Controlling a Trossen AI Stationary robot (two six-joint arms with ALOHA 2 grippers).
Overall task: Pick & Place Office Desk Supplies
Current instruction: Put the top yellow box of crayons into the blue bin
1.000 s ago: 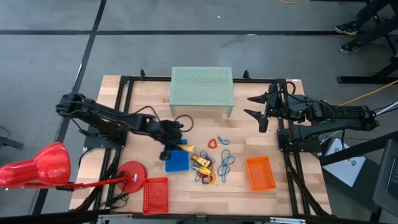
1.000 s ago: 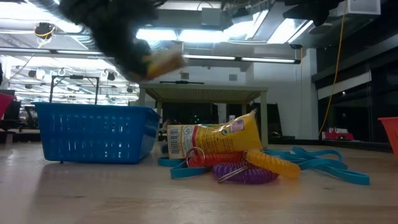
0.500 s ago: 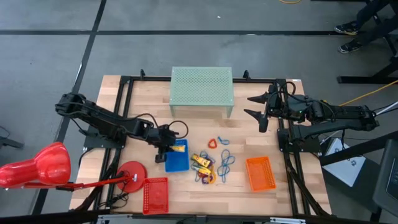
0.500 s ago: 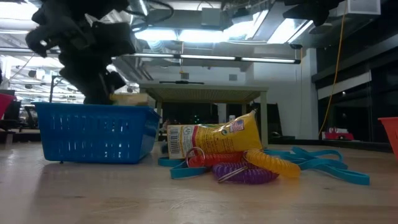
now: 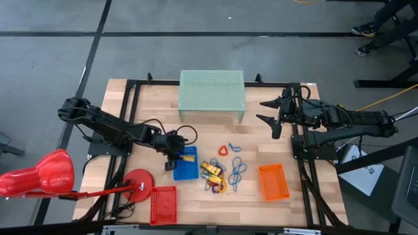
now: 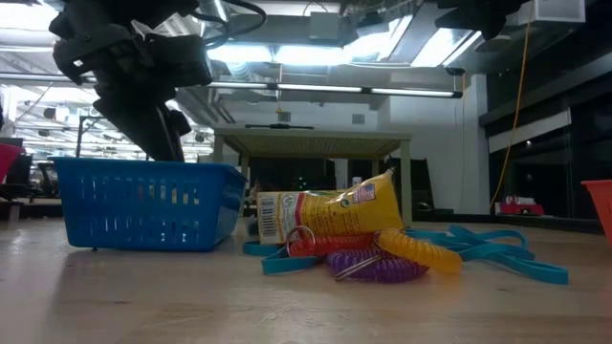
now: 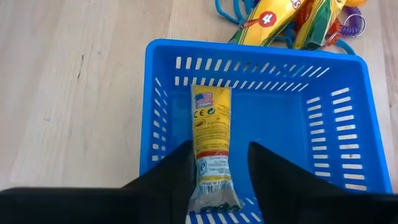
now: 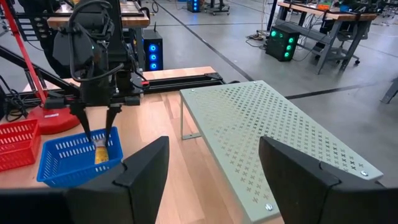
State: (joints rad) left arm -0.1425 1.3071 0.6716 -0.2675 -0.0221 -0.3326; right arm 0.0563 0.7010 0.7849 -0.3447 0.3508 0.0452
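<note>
- A flat yellow packet (image 7: pixel 210 146), glossy with printed labels and a crimped silver end, lies lengthwise on the floor of the blue tray (image 7: pixel 348 130), near one side wall.
- The blue tray is a rectangular plastic basket with slotted walls, standing on the pale wood-grain bench (image 5: pixel 261 137).
- The left end effector (image 7: pixel 214 180) hangs over the tray, its two dark tapered fingers apart, one on each side of the packet's crimped end; whether they touch it cannot be told.
- Just beside the tray lies a heap of the other supplies: two more yellow packets (image 5: pixel 212 170), thin blue loops (image 5: pixel 238 168), a small red loop (image 5: pixel 224 150), and coiled yellow and purple rings (image 6: pixel 382 258).
- An orange mesh tray (image 5: pixel 273 181) and a red mesh tray (image 5: pixel 163 204) sit apart on the bench; a pale green perforated metal stand (image 5: pixel 211 94) is at the far side.
- The right end effector (image 5: pixel 273 112) waits beside the stand, well off from the heap, fingers wide apart and empty.
</note>
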